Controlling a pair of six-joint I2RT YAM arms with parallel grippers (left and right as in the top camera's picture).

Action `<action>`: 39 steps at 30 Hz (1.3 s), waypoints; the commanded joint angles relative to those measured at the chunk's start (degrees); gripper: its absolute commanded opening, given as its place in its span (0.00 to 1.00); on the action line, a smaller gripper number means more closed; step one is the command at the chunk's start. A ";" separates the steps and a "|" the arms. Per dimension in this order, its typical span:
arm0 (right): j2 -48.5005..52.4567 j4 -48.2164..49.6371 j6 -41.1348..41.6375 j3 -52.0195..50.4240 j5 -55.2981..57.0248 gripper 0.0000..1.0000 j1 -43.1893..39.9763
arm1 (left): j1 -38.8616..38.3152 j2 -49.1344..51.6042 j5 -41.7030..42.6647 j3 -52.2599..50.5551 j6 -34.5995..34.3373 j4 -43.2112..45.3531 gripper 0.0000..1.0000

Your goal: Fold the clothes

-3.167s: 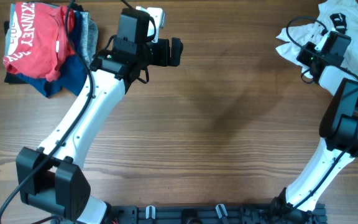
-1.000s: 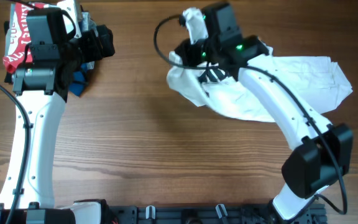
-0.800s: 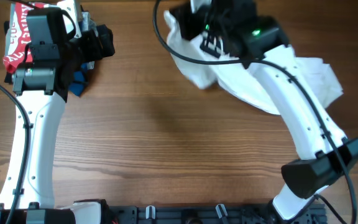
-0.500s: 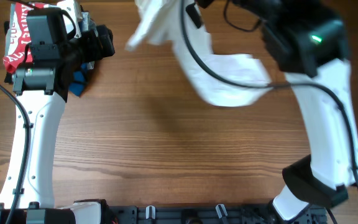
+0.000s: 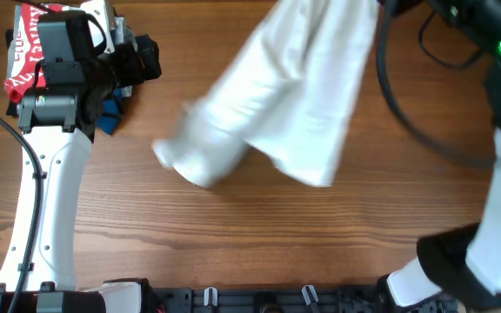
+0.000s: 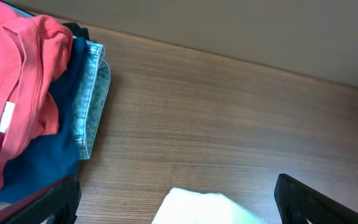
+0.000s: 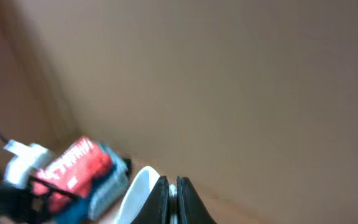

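Note:
The white T-shirt hangs in the air, blurred, from the top of the overhead view down to the table's middle left. Its lettering is not visible. My right gripper is shut on a thin fold of the white T-shirt; in the overhead view the jaws are hidden above the top edge. My left gripper is open and empty at the back left; a corner of the white T-shirt shows between its fingers, hanging in the air beyond them.
A pile of a red T-shirt, navy and grey garments lies at the back left corner beside my left gripper. The right arm rises along the right side.
My right gripper has pulled the white T-shirt from the back right, lifted it high and swung it leftward. The left arm moved back to the pile earlier and has since stayed still.

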 commanded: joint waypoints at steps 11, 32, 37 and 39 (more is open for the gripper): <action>27.52 1.07 1.53 -5.11 -6.01 0.04 -4.85 | -1.38 0.13 1.60 0.70 2.05 -1.84 1.00; 33.42 6.60 5.97 -5.14 -4.90 0.04 -15.91 | -38.88 13.51 3.28 0.70 9.88 0.68 1.00; 33.42 5.62 6.01 -5.18 -4.87 0.04 -17.35 | -42.95 19.50 4.20 0.70 9.84 7.76 1.00; 33.42 5.40 6.05 -5.16 -4.90 0.04 -17.73 | -44.30 22.34 4.13 0.70 9.44 9.62 1.00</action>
